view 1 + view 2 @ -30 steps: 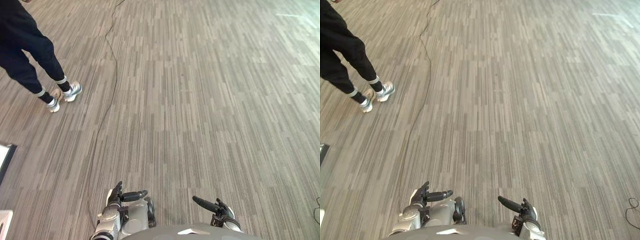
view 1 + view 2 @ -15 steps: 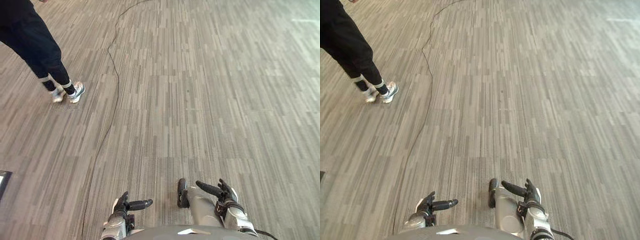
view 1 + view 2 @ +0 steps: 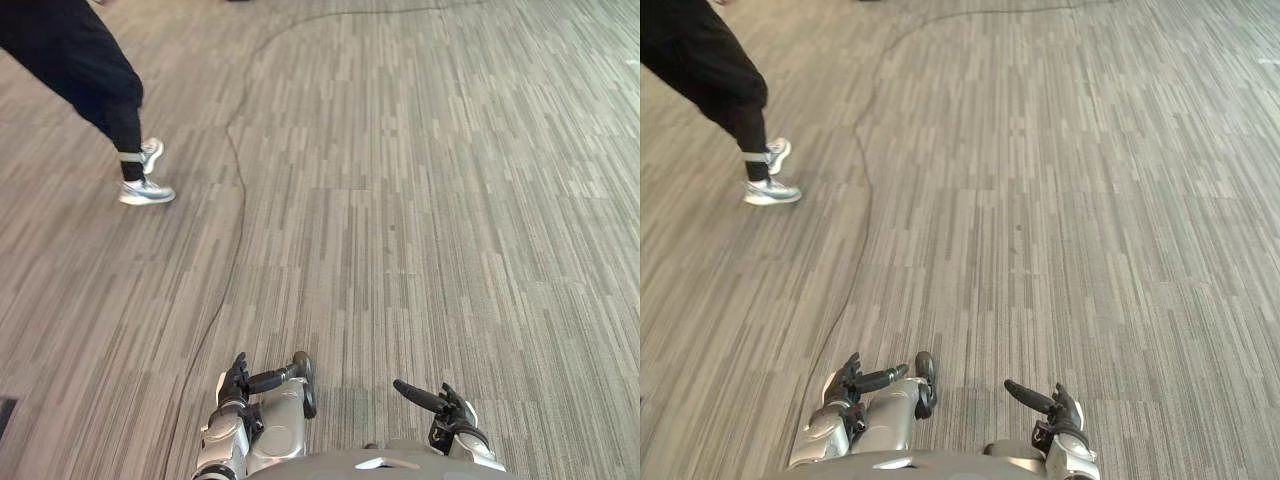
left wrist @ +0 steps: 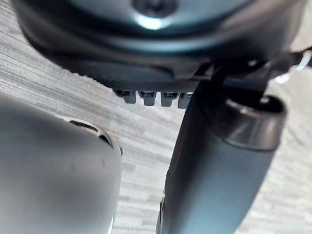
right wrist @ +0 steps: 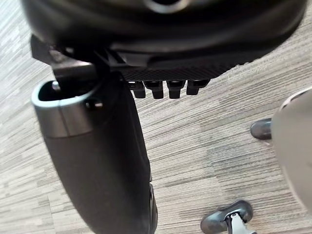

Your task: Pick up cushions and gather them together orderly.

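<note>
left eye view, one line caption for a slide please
Open left hand and right hand hang low over the carpet as a person strides at far left.

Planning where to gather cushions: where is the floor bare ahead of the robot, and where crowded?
The carpet is bare from just beyond the left hand and right hand outward, and across the whole right side. The far left is the busy part: a person's legs and shoes are there. Both hands are open, holding nothing.

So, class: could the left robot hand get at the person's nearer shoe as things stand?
Probably not: the left robot hand sits at the view's near edge, while the shoe stands far off across the carpet. Nothing blocks it.
</note>
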### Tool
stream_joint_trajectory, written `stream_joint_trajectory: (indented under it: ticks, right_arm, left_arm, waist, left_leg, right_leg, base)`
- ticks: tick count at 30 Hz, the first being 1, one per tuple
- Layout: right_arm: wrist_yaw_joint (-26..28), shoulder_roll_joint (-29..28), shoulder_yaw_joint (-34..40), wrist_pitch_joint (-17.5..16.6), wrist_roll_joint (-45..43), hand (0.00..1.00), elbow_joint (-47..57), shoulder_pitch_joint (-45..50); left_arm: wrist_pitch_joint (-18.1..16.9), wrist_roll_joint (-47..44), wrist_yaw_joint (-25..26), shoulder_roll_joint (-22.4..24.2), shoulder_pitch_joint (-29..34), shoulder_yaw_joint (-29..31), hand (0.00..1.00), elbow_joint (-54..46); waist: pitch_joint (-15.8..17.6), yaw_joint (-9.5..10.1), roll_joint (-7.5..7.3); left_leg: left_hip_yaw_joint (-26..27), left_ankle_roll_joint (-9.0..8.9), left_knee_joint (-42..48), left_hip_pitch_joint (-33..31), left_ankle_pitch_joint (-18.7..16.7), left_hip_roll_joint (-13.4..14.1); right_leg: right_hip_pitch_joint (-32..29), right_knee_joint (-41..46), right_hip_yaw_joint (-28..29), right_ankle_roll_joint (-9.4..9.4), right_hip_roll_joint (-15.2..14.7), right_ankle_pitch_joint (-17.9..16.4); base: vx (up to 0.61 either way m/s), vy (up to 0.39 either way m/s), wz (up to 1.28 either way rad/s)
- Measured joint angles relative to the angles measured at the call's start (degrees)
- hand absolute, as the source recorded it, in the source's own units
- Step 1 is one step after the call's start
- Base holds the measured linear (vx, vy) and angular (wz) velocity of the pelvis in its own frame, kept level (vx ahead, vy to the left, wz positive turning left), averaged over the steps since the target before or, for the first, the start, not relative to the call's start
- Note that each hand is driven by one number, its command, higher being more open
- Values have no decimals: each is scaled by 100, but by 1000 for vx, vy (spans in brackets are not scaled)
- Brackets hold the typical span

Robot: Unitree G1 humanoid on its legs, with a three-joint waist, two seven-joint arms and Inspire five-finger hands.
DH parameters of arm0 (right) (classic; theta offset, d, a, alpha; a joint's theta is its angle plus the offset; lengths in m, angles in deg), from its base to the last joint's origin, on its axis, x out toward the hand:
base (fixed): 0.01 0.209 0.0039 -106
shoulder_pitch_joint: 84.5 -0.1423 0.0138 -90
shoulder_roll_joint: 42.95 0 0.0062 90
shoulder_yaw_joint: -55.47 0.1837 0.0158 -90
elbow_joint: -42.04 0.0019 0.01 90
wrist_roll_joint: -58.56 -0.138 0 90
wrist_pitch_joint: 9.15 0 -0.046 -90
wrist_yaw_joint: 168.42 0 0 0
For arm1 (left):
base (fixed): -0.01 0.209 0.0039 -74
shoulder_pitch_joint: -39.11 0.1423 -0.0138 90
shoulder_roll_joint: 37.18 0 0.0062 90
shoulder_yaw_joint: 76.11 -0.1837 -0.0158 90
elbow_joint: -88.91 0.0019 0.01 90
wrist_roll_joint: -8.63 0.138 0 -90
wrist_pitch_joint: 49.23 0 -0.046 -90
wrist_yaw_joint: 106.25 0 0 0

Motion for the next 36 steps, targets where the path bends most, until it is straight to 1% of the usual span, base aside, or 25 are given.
stream_joint_trajectory:
  ticks: [2, 4, 5, 6, 7, 8, 9, 11, 12, 14, 15, 16, 18, 19, 20, 21, 23, 24, 27, 28, 30, 33, 34, 35, 36]
  right_arm:
    - [48, -31, -4, -66, -2, 100, 58, 56]
    - [62, -32, -52, -114, -3, 100, 196, 70]
    - [79, -10, -177, -110, -2, 100, 285, 75]
    - [75, 18, -226, -123, 33, 100, 395, 87]
    - [78, 23, -225, -201, 56, 100, 548, 110]
    - [78, -3, -226, -248, 56, 100, 647, 129]
    - [77, -16, -226, -265, 56, 100, 664, 133]
    - [81, 1, -231, -306, 56, 100, 648, 87]
    - [100, 24, -229, -305, 56, 100, 631, 34]
    - [149, 78, -229, -234, 52, 100, 515, -54]
    - [169, 154, -226, -194, 53, 100, 390, -58]
    - [183, 332, -208, -151, 55, 100, 218, -173]
    - [163, 302, 76, -103, 19, 100, 262, -172]
    - [172, 296, 115, -67, 36, 100, 376, -99]
    - [197, 282, 30, -65, 43, 100, 489, -15]
    - [198, 290, -19, -61, 40, 100, 547, 11]
    - [168, 241, -97, -63, 30, 100, 634, 2]
    - [156, 223, -209, -60, 16, 100, 641, 0]
    - [135, 176, -436, -43, -49, 100, 624, 40]
    - [137, 168, -444, -29, -50, 100, 612, 70]
    - [124, 169, -439, -11, -55, 100, 585, 74]
    - [87, 187, -441, -12, -54, 100, 430, 60]
    - [69, 250, -446, -11, -52, 100, 270, 32]
    - [66, 240, -448, -11, -51, 100, 244, 29]
    - [62, 196, -455, -2, -35, 100, 240, 115]
  left_arm:
    - [-8, 5, 3, -22, 55, -74, 100, 12]
    - [-5, 4, 7, -65, 33, -229, 100, 33]
    - [23, 5, 2, -119, -45, -312, 100, 139]
    - [56, 1, 13, -107, -86, -310, 100, 169]
    - [73, -9, 58, -88, -44, -310, 100, 216]
    - [73, -9, 76, -95, 13, -310, 100, 249]
    - [73, -8, 77, -100, 23, -310, 100, 264]
    - [76, 23, 79, -86, -5, -315, 100, 386]
    - [81, 81, 90, -48, -56, -314, 100, 482]
    - [87, 162, 90, -24, -96, -345, 100, 586]
    - [99, 259, 87, -37, -134, -467, 100, 694]
    - [113, 363, 74, 51, -219, -485, 100, 821]
    - [118, 395, 54, 215, -292, -475, 100, 846]
    - [117, 505, 67, 279, -291, -456, 100, 843]
    - [119, 602, 67, 299, -280, -432, 100, 795]
    - [119, 606, 68, 337, -266, -397, 100, 725]
    - [114, 605, 63, 406, -224, -243, 100, 439]
    - [108, 602, 79, 401, -201, -198, 100, 329]
    - [-49, 551, 88, 344, -65, -189, 100, -33]
    - [-122, 548, 81, 363, -36, -175, 100, -144]
    - [-192, 547, 84, 499, -19, 12, 100, -226]
    - [-191, 545, 101, 529, -74, -9, 100, -222]
    - [-168, 540, 124, 503, -132, -33, 100, -181]
    - [-159, 540, 131, 476, -139, -33, 100, -179]
    - [-147, 545, 139, 391, -104, -63, 100, -146]
  waist:
    - [-74, 5, -43]
    - [-77, -17, -50]
    - [-75, -46, -107]
    - [-79, -75, -114]
    - [-41, -146, -40]
    - [-41, -178, -28]
    - [-38, -196, -29]
    - [-35, -299, -25]
    - [-26, -330, 6]
    - [-9, -381, 34]
    - [0, -465, 48]
    - [81, -473, 311]
    - [114, -514, 377]
    - [111, -603, 417]
    - [114, -633, 485]
    - [109, -619, 536]
    - [119, -506, 579]
    - [123, -457, 563]
    - [90, -327, 444]
    - [82, -266, 415]
    - [88, -219, 439]
    - [77, -160, 431]
    - [54, -137, 461]
    - [32, -101, 461]
    - [-87, -40, 351]
  left_leg:
    - [174, -20, 432, 387, -684, 77]
    - [312, -74, 397, 722, -1140, 94]
    - [473, -75, 389, 983, -1322, 69]
    - [552, -91, 305, 1213, -1407, 78]
    - [717, -173, 57, 1668, -1517, 155]
    - [894, -274, -190, 2092, -1577, 225]
    - [950, -324, -277, 2226, -1598, 234]
    - [1206, -424, -610, 2632, -1591, 244]
    - [1446, -461, -889, 2949, -1572, 237]
    - [1579, -488, -1116, 3269, -1563, 216]
    - [1545, -625, -1236, 3506, -1558, 188]
    - [1527, -960, -1303, 3733, -1422, 381]
    - [1404, -1197, -1111, 3863, -1021, 411]
    - [1198, -1318, -369, 3783, -871, 664]
    - [818, -1239, 1198, 3312, -579, 1113]
    - [539, -1144, 2198, 2899, -424, 1345]
    - [204, -1102, 4349, 1960, -502, 1693]
    - [149, -1061, 4802, 1619, -668, 1712]
    - [171, -814, 4128, 589, -1114, 1491]
    - [144, -734, 3404, 300, -1227, 1305]
    - [-24, -772, 1676, 42, -1221, 958]
    - [-607, -954, -136, -119, -781, 460]
    - [-880, -793, -649, -207, -315, 303]
    - [-930, -742, -566, -184, -117, 279]
    - [-912, -626, -309, -184, 221, 227]
  right_leg:
    - [-520, 1806, 108, 80, -117, 54]
    - [-1352, 3631, 81, 444, -353, 550]
    - [-2028, 4863, -144, 332, -680, 528]
    - [-2318, 5239, -367, 162, -828, 427]
    - [-2690, 5449, -698, -111, -874, 253]
    - [-2993, 5314, -1030, -245, -858, 132]
    - [-3094, 5185, -1171, -280, -859, 104]
    - [-3316, 4239, -1744, -327, -868, 61]
    - [-3447, 3017, -2244, -357, -752, 106]
    - [-3501, 1435, -2519, -458, -369, 531]
    - [-3340, 735, -2424, -842, -168, 1482]
    - [-3241, 910, -2408, -1388, 71, 1558]
    - [-3313, 1602, -2326, -1393, 20, 887]
    - [-3100, 1789, -2345, -1399, 119, 537]
    - [-2759, 1662, -2266, -1350, 306, 337]
    - [-2583, 1563, -2201, -1354, 468, 280]
    - [-2089, 1338, -1804, -1465, 877, 155]
    - [-1787, 1175, -1552, -1519, 1025, 113]
    - [-963, 540, -743, -1563, 1224, 50]
    - [-697, 322, -435, -1444, 1220, 86]
    - [-259, 26, 100, -1284, 1185, 61]
    - [123, -315, 528, -1107, 1093, -32]
    - [428, -464, 852, -906, 1056, -222]
    - [479, -444, 947, -886, 1015, -290]
    - [488, -228, 1233, -767, 892, -459]
  base:
    - [511, 175, -57]
    - [423, 158, -53]
    - [413, 141, -58]
    - [416, 77, -72]
    - [410, 52, -79]
    - [492, 53, -71]
    - [404, 17, -61]
    - [301, 6, -49]
    - [527, -29, -56]
    - [659, -92, -45]
    - [602, -120, -30]
    - [612, -103, -22]
    - [638, -161, -31]
    - [666, -250, -32]
    - [627, -269, -33]
    - [467, -189, -59]
    - [391, -127, -108]
    - [335, -28, -142]
    - [474, 41, -134]
    - [413, 99, -122]
    - [456, 149, -121]
    - [521, 232, -86]
    - [553, 247, -99]
    - [606, 264, -121]
    - [514, 226, -92]
